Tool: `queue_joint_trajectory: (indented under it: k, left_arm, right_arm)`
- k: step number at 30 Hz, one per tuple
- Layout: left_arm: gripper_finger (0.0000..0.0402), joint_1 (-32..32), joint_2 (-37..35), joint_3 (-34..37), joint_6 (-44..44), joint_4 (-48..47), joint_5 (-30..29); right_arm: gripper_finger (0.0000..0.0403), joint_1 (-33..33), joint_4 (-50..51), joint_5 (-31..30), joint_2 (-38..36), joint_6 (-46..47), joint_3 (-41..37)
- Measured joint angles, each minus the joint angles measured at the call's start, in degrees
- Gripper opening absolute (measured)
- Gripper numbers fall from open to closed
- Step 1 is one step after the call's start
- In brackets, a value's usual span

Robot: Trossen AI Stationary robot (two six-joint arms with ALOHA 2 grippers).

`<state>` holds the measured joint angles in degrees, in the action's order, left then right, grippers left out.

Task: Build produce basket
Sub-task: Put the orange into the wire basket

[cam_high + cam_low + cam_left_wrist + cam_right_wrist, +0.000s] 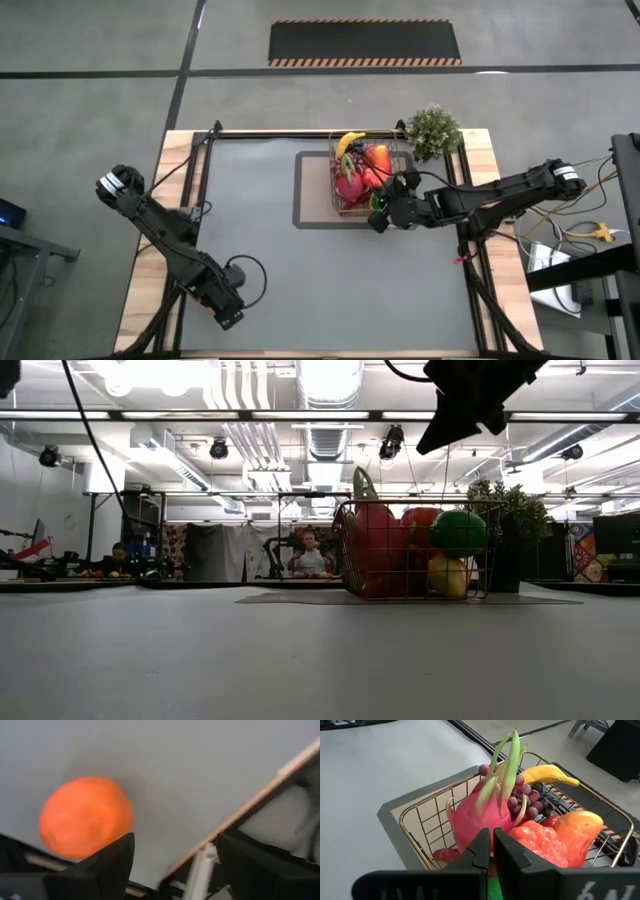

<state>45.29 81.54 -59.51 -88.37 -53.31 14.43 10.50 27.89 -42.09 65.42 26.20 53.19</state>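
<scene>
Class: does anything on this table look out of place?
Yes. One orange lies loose on the table by the left gripper, away from the basket where the other produce sits.

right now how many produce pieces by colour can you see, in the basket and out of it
pink dragon fruit: 1
yellow banana: 1
dark red grapes, bunch: 1
red-orange pieces in the basket, mango and bumpy one: 2
green ball: 1
loose orange on the table: 1
yellow piece under the green one: 1
dark red piece low in the basket: 1
black grapes, bunch: 1
total: at least 10, others may be hidden
</scene>
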Motion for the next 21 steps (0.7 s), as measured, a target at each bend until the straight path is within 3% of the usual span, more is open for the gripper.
queue_joint_trajectory:
  k: [6, 12, 21]
  left_arm:
    - [0.0299, 0.5, 0.2, 2.9, 0.7, -8.4, 0.1]
    - [0.0302, 0.6, 0.0, 3.7, 4.7, -8.8, 1.2]
    - [0.0302, 1.2, 0.1, 5.3, -1.6, -7.3, 0.2]
  right_arm:
    - [0.0013, 0.0, -0.1, 0.0, 0.8, -0.2, -0.1]
    - [0.0013, 0.0, 0.2, 0.5, 1.2, -0.2, -0.1]
    - [0.0013, 0.0, 0.2, 0.5, 1.3, -0.8, -0.1]
